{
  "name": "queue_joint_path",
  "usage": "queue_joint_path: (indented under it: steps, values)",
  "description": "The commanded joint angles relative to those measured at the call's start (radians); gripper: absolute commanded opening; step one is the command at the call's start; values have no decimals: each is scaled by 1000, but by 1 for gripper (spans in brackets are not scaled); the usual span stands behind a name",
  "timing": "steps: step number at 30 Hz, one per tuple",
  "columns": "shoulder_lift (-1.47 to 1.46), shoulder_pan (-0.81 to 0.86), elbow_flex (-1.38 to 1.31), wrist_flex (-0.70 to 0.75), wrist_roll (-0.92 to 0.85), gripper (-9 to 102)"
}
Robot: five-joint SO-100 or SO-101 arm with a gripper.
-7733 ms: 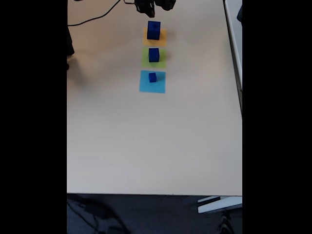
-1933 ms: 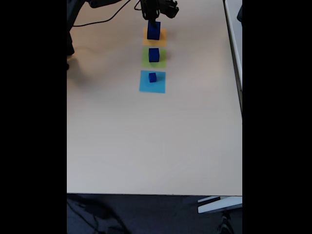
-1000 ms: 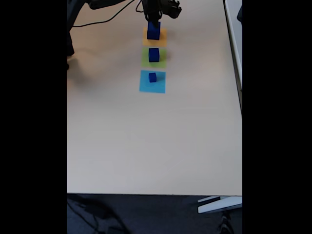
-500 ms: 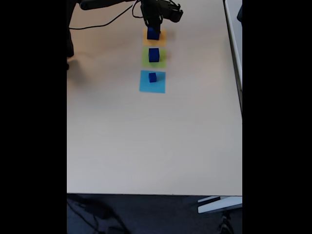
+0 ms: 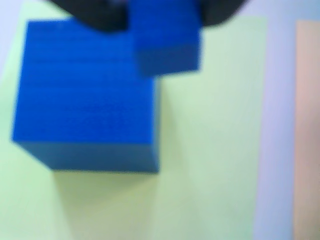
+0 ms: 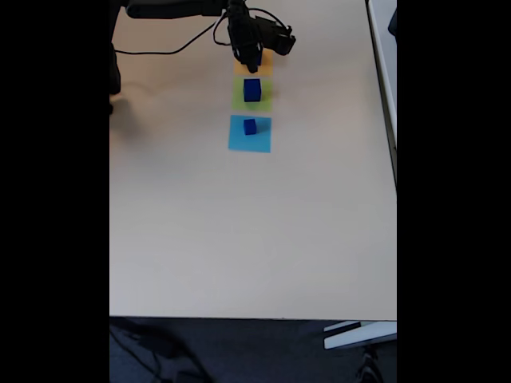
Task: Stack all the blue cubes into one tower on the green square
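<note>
In the wrist view a dark blue cube point(image 5: 167, 42) sits between my dark fingers point(image 5: 100, 17) at the top edge, and my gripper point(image 5: 165, 20) is shut on it. Just below and left of it, another blue cube point(image 5: 85, 95) stands on the green square point(image 5: 210, 140). In the fixed view my gripper point(image 6: 252, 62) hangs over the orange square point(image 6: 267, 69) and hides the cube it holds. The cube on the green square point(image 6: 238, 100) is the middle-sized one point(image 6: 252, 89). The smallest blue cube point(image 6: 250, 126) rests on a light-blue square point(image 6: 238, 140). No tower stands.
The three coloured squares lie in a row at the far end of the beige table point(image 6: 239, 231). A black cable point(image 6: 180, 51) trails left of the arm. An orange strip point(image 5: 307, 125) shows at the wrist view's right edge. The table's right edge point(image 6: 394, 159) is nearby.
The arm has reached forward and down over the large cube on the orange square. That cube, plainly visible before, is now hidden under the gripper in the fixed view. The other two cubes have not moved.
</note>
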Motion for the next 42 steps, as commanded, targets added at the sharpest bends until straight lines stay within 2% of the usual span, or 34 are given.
queue_joint_path:
  steps: [1,16,42]
  values:
    - [104,20,6,-41,-14,0]
    - [126,52,104,-115,-40,0]
    - [127,64,156,-152,-37,0]
